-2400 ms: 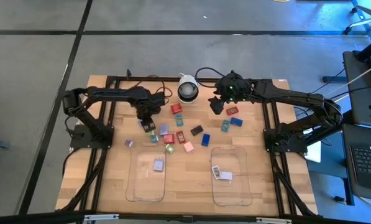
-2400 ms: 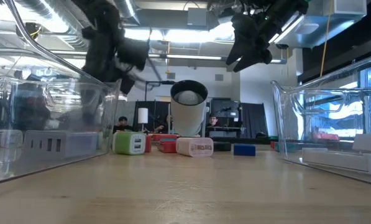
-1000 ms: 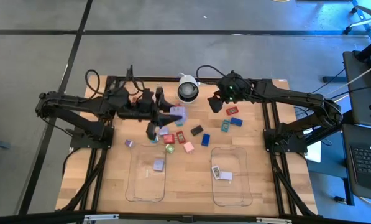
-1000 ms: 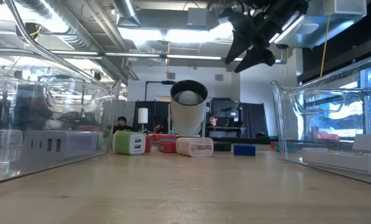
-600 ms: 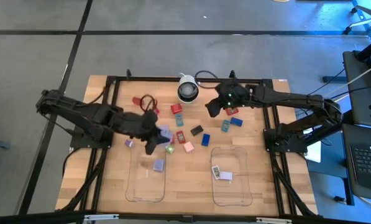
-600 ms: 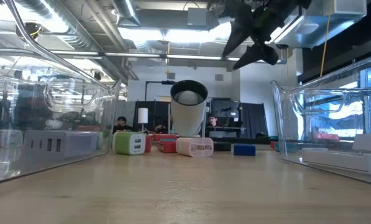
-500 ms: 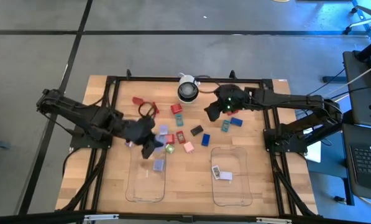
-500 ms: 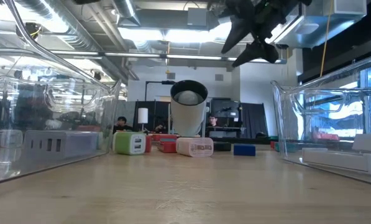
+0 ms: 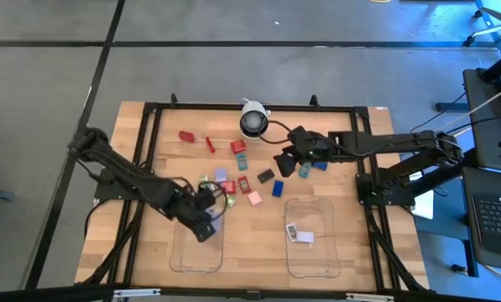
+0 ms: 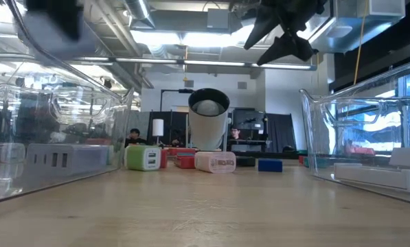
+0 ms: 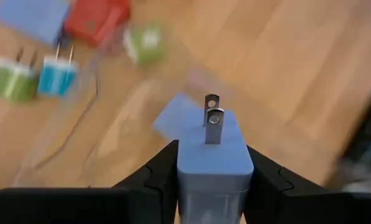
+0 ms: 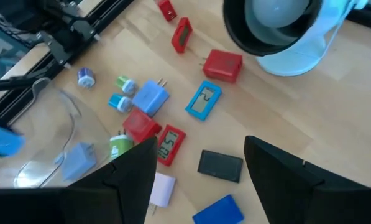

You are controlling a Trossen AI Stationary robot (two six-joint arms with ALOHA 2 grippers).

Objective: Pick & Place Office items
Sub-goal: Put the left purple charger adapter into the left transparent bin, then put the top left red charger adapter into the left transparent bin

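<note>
The office items (image 9: pixel 233 172) lie scattered on the wooden table's middle: small red, blue, teal, green, pink and black blocks. My left gripper (image 9: pixel 206 220) hangs over the left clear tray (image 9: pixel 183 252), shut on a lilac plug block (image 11: pixel 213 158). Under it, another lilac block (image 11: pixel 176 117) lies in that tray. My right gripper (image 9: pixel 285 162) hovers open above the items near a black block (image 12: pixel 220 165), nothing between its fingers. My left gripper pinches the lilac plug block by its two opposite sides (image 11: pixel 184 163) between its two fingers. The fingers (image 11: pixel 160 174) slant steeply down from the table's left. The block's two metal prongs (image 11: pixel 212 117) point away from the gripper. It is lifted clear above the tray.
A white-and-black lamp stands at the far middle, its cable running right. The right clear tray (image 9: pixel 317 260) holds a white item (image 9: pixel 299 236). Red pieces (image 9: pixel 185 136) lie far left. Black frame rails (image 9: pixel 141 159) border both sides.
My left gripper has carried the lilac block from over the pile toward the table's near edge and over the left tray, tipping from nearly level to steeply downward. My right gripper has swung toward the near edge, over the scattered items, staying open.
</note>
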